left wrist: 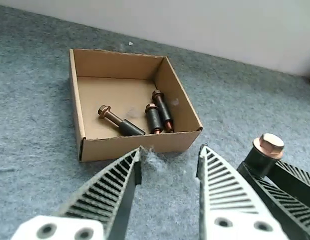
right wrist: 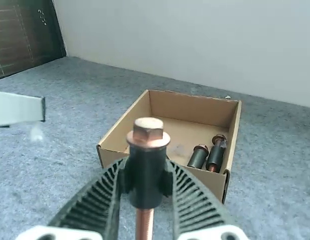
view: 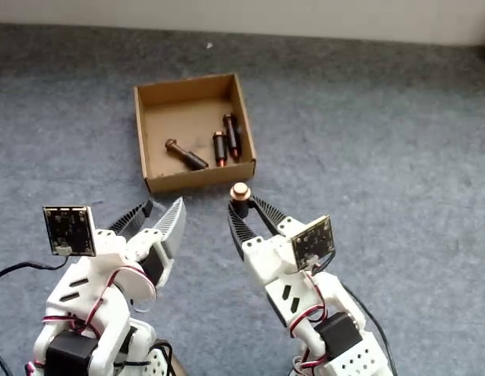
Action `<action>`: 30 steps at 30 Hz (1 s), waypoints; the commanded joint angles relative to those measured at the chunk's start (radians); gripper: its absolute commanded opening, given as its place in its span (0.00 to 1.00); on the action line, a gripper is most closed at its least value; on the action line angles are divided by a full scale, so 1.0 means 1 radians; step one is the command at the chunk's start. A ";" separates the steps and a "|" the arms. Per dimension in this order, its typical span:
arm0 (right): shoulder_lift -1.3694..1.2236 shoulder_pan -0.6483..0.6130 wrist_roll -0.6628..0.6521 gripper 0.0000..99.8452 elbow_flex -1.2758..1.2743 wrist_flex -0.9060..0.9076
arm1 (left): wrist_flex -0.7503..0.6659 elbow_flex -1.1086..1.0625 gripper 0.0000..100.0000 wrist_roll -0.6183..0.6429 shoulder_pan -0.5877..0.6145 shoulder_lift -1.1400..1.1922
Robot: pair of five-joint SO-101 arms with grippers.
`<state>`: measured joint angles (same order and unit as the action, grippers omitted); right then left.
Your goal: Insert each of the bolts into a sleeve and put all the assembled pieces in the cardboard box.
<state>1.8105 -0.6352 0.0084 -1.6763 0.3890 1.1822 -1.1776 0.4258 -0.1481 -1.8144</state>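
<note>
The cardboard box (view: 145, 149) sits open on the grey carpet and holds three assembled bolt-and-sleeve pieces (view: 186, 155) (left wrist: 153, 118). My right gripper (view: 242, 210) is just in front of the box's near right corner, shut on a fourth assembled piece (right wrist: 146, 165), a black sleeve held upright with the copper bolt head (view: 240, 191) on top and the shank poking out below. My left gripper (view: 160, 213) is beside it, in front of the box's near wall, open with nothing between its fingers (left wrist: 215, 185). The box (right wrist: 160, 102) lies straight ahead in the right wrist view.
Grey carpet (view: 383, 141) stretches wide around the box, with open floor to the right. A pale wall (view: 305, 16) runs along the far edge. The box's near wall (left wrist: 139, 145) stands between both grippers and the pieces inside.
</note>
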 commanded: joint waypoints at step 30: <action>-1.374 0.094 0.087 0.01 0.734 -0.691 | -0.192 -0.518 0.20 -0.290 0.269 0.004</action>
<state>0.7626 -0.5524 0.0898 -1.1745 -0.1634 1.0119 -1.6732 0.1435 0.1082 -1.8067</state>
